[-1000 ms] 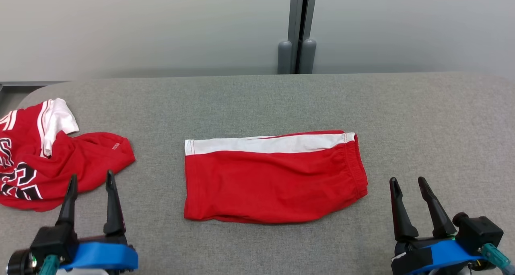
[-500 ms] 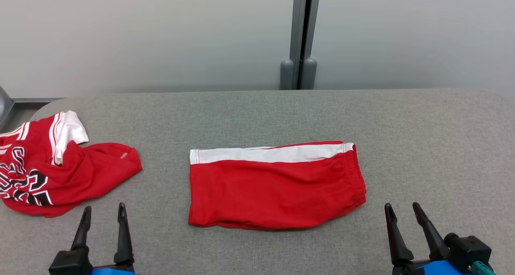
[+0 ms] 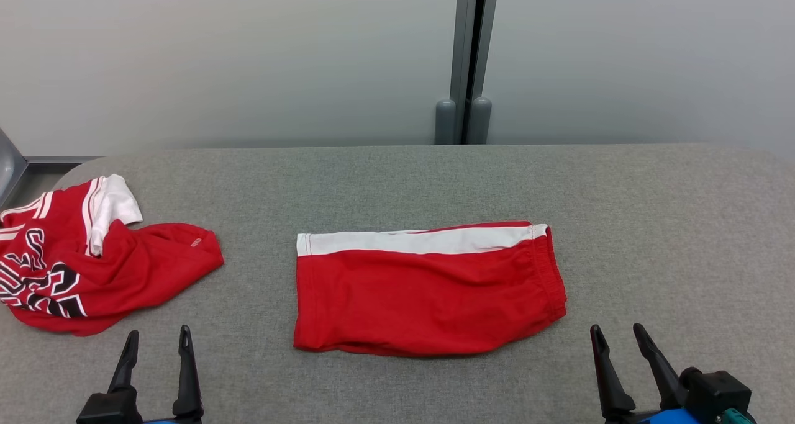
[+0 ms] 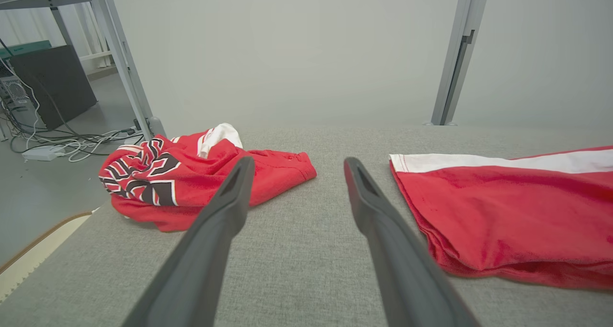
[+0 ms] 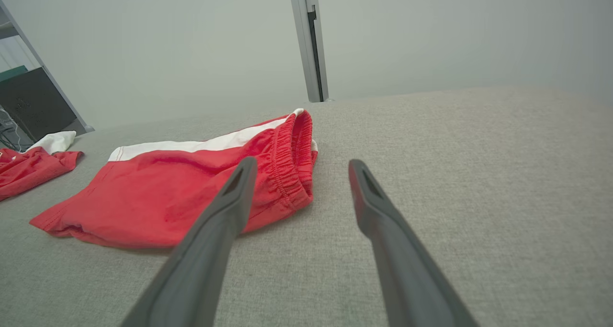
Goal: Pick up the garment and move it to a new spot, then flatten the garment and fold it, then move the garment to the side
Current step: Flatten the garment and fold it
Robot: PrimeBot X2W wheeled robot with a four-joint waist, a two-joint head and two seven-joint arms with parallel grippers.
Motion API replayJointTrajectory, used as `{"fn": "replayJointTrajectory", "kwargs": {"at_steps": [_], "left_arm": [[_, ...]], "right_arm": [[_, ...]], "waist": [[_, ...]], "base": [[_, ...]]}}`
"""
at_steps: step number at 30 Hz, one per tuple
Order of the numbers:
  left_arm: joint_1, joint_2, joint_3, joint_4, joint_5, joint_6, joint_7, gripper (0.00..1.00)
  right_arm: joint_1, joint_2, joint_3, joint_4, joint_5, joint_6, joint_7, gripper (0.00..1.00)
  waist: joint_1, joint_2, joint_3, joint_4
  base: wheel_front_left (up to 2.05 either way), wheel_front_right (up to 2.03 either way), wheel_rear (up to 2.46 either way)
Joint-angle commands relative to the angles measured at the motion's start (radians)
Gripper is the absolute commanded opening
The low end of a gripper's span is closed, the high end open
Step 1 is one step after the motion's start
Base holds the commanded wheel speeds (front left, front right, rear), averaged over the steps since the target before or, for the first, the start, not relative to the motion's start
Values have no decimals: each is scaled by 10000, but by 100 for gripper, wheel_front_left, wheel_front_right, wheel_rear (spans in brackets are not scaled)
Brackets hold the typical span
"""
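pale grey wall panels (image 3: 217, 58) stand behind the far edge, split by a grey upright post (image 3: 469, 51). the grey fabric-topped bench (image 3: 397, 182) runs the full width, with a rounded far-left corner.

red shorts (image 3: 428, 290) lie about mid-bench, a bit closer to the near edge than the far one. they are folded flat into a rough rectangle. a white stripe runs along the far side, the elastic waistband is at the right end and the leg hems at the left. nothing touches them.

a red jersey (image 3: 93, 269) sits crumpled at the left edge of the bench, with white sleeve trim on top and black-and-white lettering on its left part. it is well apart from the shorts, with bare bench between.

left gripper (image 3: 158, 332) is at the near edge toward the near-left corner. its fingers are spread with nothing between them, and it is near the jersey's near side but not touching. in the left wrist view the fingers point at the bare strip between jersey and shorts.

right gripper (image 3: 617, 329) is at the near edge, right side — fingers apart, empty. it is just off the shorts' near-right waistband corner, with a gap in the head view.

left wrist view, off the left edge: a metal frame leg (image 4: 124, 63), a dark box (image 4: 52, 87), and loose cables (image 4: 72, 142) on the floor.
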Motion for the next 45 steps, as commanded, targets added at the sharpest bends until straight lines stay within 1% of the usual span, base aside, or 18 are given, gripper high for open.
{"fn": "replayJointTrajectory", "kwargs": {"at_steps": [1, 16, 21, 24, 27, 33, 38, 42, 45], "left_arm": [[-98, -16, 91, 29, 75, -17, -44, 100], [-140, -165, 324, 204, 313, -272, -44, 100], [-217, -232, 333, 169, 354, -333, -45, 100], [-254, -289, 314, 139, 386, -337, -44, 100], [-353, -352, 251, 98, 411, -359, -44, 100], [-707, -463, 103, 17, 410, -418, -44, 100], [-947, -515, 44, -11, 416, -434, -44, 100], [-1104, -559, 31, -11, 400, -437, -46, 100], [-1180, -586, 11, 7, 415, -451, -44, 100]], "right_arm": [[-19, -27, -1, 25, -73, 5, -37, 100], [-205, -27, 103, 120, -206, 5, -37, 100], [-838, -114, 399, 242, -551, 5, -37, 100], [-1583, -277, 593, 644, -793, 5, -38, 100], [-2559, -483, 620, 1339, -1025, 5, -13, 100], [-4355, -689, 525, 3378, -1338, 5, 613, 100], [-5170, -859, 722, 5225, -1390, 3, 867, 100], [-5542, -861, 767, 6550, -1253, 3, 884, 100], [-5803, -707, 748, 7408, -1004, 5, 905, 100]], "waist": [[1, 0, 7, 0], [1, 0, -50, 37], [1, 0, -5, 103], [1, 0, 78, 169], [1, 0, 284, 286], [1, 0, 784, 575], [1, 0, 1154, 773], [1, 0, 1320, 860], [1, 0, 1422, 892]], "base": [[0, 0, 0], [0, 0, 0], [0, 0, 0], [0, 0, 0], [0, 0, 0], [0, 0, 0], [0, 0, 0], [0, 0, 0], [0, 0, 0]]}}
